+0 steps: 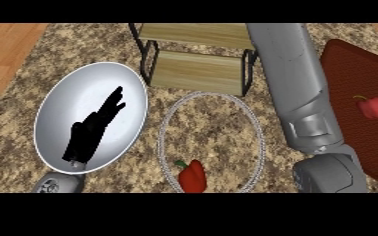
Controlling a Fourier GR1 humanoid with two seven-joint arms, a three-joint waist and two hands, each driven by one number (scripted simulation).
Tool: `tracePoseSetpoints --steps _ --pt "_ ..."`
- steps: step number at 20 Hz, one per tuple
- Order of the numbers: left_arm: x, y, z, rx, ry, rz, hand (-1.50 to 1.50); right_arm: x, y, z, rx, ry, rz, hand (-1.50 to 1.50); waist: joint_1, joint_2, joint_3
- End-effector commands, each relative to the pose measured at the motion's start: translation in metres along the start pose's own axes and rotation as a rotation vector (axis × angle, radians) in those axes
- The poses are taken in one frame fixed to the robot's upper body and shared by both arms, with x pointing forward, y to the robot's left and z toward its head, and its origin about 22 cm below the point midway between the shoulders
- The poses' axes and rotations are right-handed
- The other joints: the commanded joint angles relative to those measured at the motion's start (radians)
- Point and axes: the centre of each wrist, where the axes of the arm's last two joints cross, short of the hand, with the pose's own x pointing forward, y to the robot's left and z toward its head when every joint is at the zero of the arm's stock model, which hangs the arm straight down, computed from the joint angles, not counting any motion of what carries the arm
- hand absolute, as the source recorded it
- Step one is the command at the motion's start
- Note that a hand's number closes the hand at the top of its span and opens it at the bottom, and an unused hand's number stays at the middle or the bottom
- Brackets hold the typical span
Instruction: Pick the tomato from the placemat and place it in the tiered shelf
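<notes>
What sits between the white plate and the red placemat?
In the head view: the rope ring around a red pepper, then the grey right forearm.

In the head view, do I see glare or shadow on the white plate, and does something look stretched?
Head view: the white plate shows soft grey shading near its rim, no hard glare; it looks stretched, taller than wide; the left robot hand over it is flat black, without detail; the tomato is cut by the right edge.
</notes>
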Motion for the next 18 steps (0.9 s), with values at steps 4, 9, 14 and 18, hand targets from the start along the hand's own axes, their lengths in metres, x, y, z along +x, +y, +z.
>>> tracePoseSetpoints --steps 4,9,14,18 --pt "-0.030 0.004 0.013 0.049 0.120 0.013 0.00 -0.008 -0.012 -0.004 -0.299 -0.113 -0.155 -1.50 -0.058 -0.011 -0.010" --pt "-0.045 0.010 0.032 0.082 0.143 0.006 0.00 0.000 -0.064 -0.024 -0.499 -0.087 -0.205 -1.50 -0.095 -0.027 -0.010" --pt "-0.043 0.022 0.033 0.113 0.166 0.019 0.00 -0.040 -0.110 -0.023 -0.526 -0.017 -0.140 -1.50 -0.136 -0.039 -0.010" --pt "-0.044 0.025 0.039 0.135 0.163 0.035 0.00 -0.051 -0.141 0.003 -0.455 -0.049 -0.123 -1.50 -0.158 -0.046 -0.010"
